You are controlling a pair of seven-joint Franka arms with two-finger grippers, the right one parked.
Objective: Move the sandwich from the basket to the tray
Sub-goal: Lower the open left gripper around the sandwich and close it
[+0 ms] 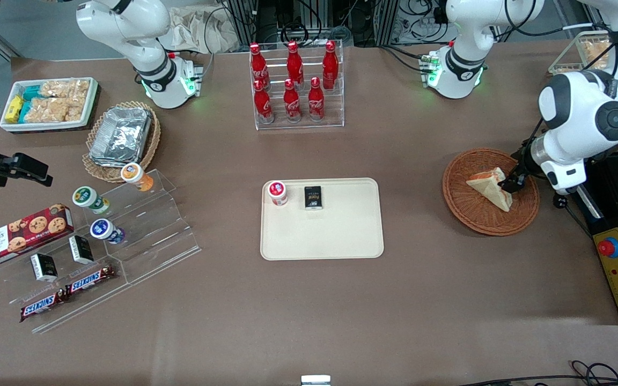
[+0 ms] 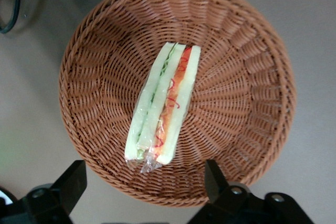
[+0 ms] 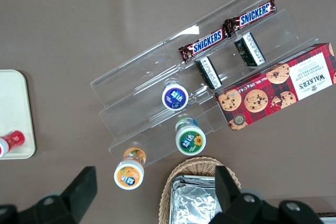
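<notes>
Above basket (image 2: 105, 77), claw (image 2: 142, 184) gapes.

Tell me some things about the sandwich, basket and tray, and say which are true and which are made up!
1. The sandwich lies in the basket. True.
2. The tool is open above the basket. True.
3. The tray holds nothing. False: a red-lidded cup and a small black pack are on it.
4. The tool grips the sandwich. False: its fingers are apart and not touching it.
5. The sandwich is wrapped in clear film. True.
</notes>
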